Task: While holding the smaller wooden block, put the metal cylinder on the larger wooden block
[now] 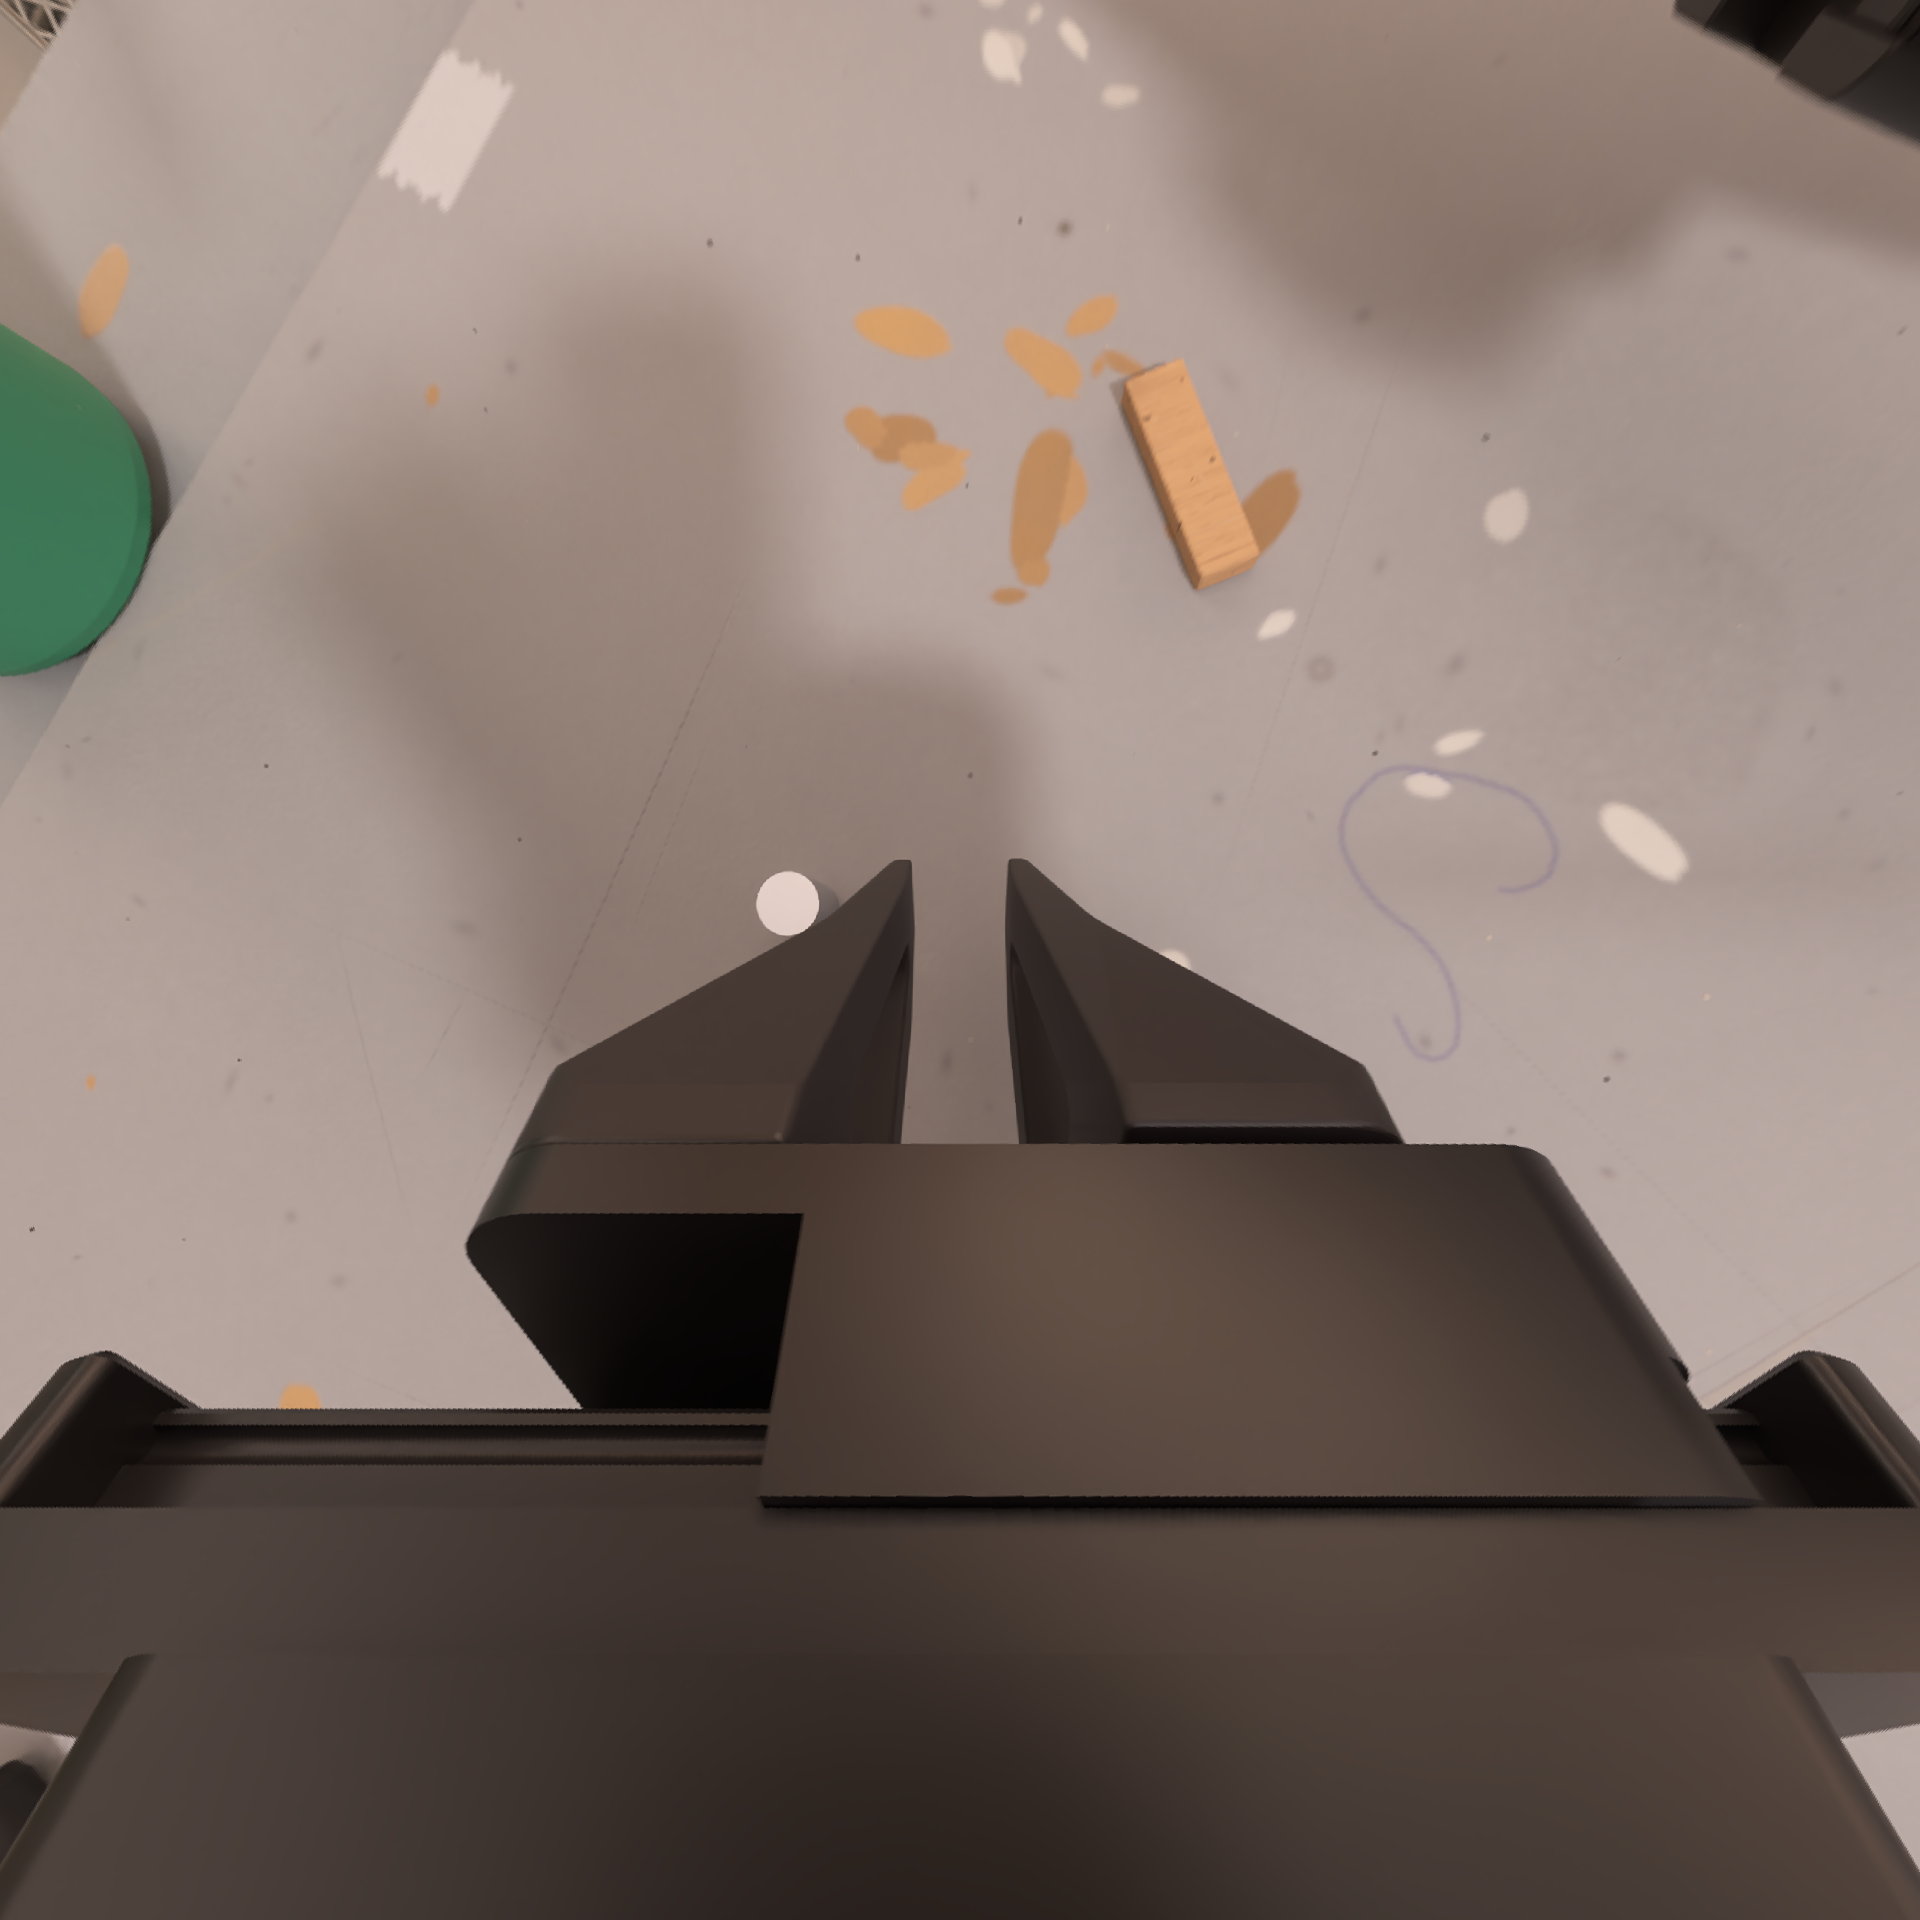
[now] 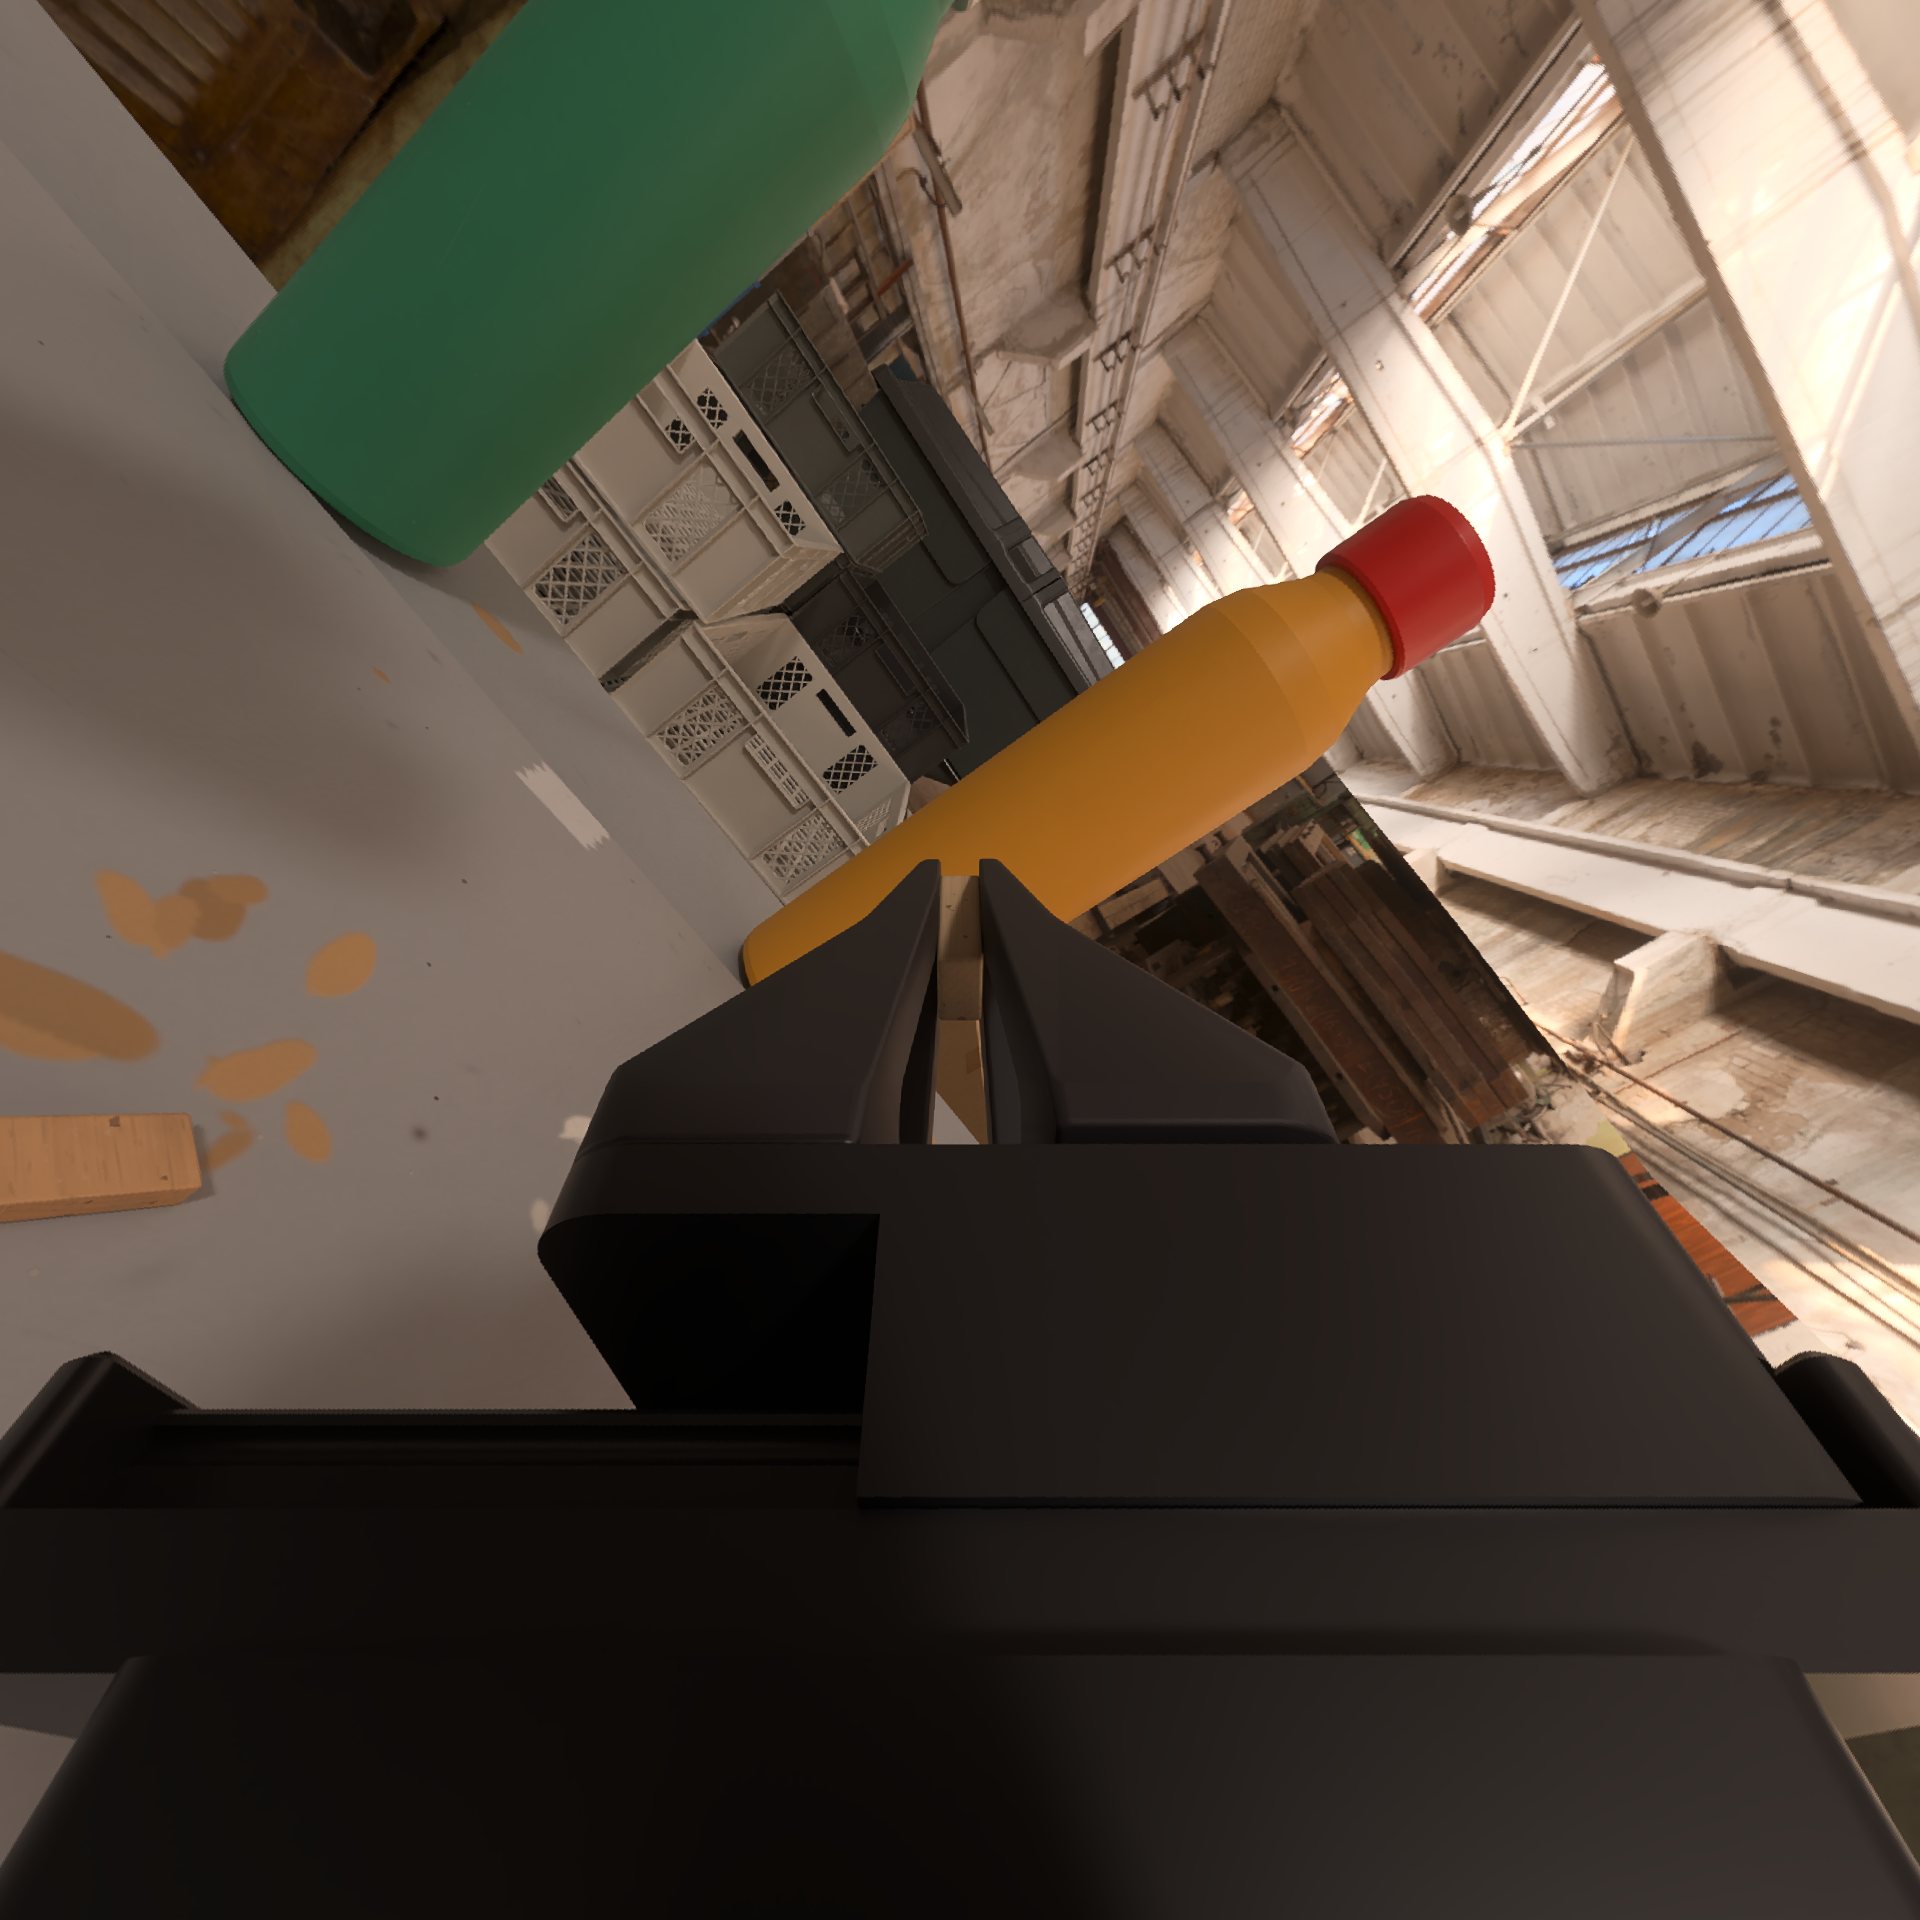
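The larger wooden block (image 1: 1190, 473) lies flat on the grey table, ahead and right of my left gripper (image 1: 959, 868); it also shows at the left edge of the right wrist view (image 2: 94, 1164). My left gripper is above the table, its jaws nearly closed with a narrow gap and nothing between them. A small pale round thing (image 1: 788, 902), possibly the metal cylinder's top, sits just outside the left finger. My right gripper (image 2: 959, 868) is shut on the smaller wooden block (image 2: 961, 966), held off the table.
A large green container (image 1: 52, 499) stands at the table's left edge; it also shows in the right wrist view (image 2: 561, 260). An orange bottle with a red cap (image 2: 1143, 748) stands near the table edge beyond my right gripper. Orange and white stains mark the table.
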Action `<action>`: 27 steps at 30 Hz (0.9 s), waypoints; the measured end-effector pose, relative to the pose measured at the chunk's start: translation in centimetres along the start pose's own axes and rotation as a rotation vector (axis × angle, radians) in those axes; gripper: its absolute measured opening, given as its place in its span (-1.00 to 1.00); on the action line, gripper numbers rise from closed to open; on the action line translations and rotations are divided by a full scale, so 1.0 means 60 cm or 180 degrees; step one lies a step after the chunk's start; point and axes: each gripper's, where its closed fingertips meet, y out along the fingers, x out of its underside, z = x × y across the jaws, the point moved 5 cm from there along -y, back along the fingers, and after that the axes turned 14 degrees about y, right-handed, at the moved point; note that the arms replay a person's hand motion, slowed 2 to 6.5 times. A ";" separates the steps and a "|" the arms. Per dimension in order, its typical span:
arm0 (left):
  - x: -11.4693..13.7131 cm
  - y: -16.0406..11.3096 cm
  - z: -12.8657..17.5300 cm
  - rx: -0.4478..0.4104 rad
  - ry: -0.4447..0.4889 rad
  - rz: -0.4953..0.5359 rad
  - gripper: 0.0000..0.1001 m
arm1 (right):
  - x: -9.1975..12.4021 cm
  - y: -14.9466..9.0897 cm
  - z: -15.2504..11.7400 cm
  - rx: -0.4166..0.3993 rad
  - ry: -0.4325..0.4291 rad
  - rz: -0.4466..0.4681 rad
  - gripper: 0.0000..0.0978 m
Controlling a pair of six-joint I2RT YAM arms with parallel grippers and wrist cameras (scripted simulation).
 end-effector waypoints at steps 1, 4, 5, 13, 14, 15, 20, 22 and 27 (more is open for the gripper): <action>0.003 0.002 -0.001 0.0019 0.0015 -0.0026 -0.67 | 0.000 0.000 0.000 0.0000 0.0000 0.0000 -0.88; 0.009 0.009 -0.004 0.0072 0.0069 -0.0063 -0.61 | 0.000 0.000 0.000 0.0000 0.0001 0.0000 -0.88; 0.009 0.011 -0.004 0.0087 0.0088 -0.0062 -0.61 | 0.000 0.000 0.000 -0.0001 0.0002 0.0001 -0.88; 0.001 0.032 -0.002 0.0361 0.0069 -0.0001 -0.50 | 0.000 0.000 0.000 -0.0002 0.0004 0.0002 -0.88; 0.000 0.034 -0.002 0.0394 0.0055 0.0001 -0.50 | 0.000 0.000 0.000 -0.0002 0.0004 0.0002 -0.88; -0.001 0.037 -0.003 0.0416 0.0039 0.0003 -0.50 | 0.000 0.000 0.000 -0.0002 0.0004 0.0002 -0.88; -0.002 0.046 -0.007 0.0484 -0.0048 -0.0041 -0.50 | 0.000 0.000 0.000 -0.0002 0.0004 0.0002 -0.88; -0.002 0.049 -0.007 0.0530 -0.0063 -0.0080 -0.50 | 0.000 0.000 0.000 -0.0003 0.0004 0.0003 -0.88; -0.003 0.051 -0.002 0.0613 0.0008 -0.0155 -0.58 | 0.000 0.000 0.000 -0.0003 0.0004 0.0003 -0.88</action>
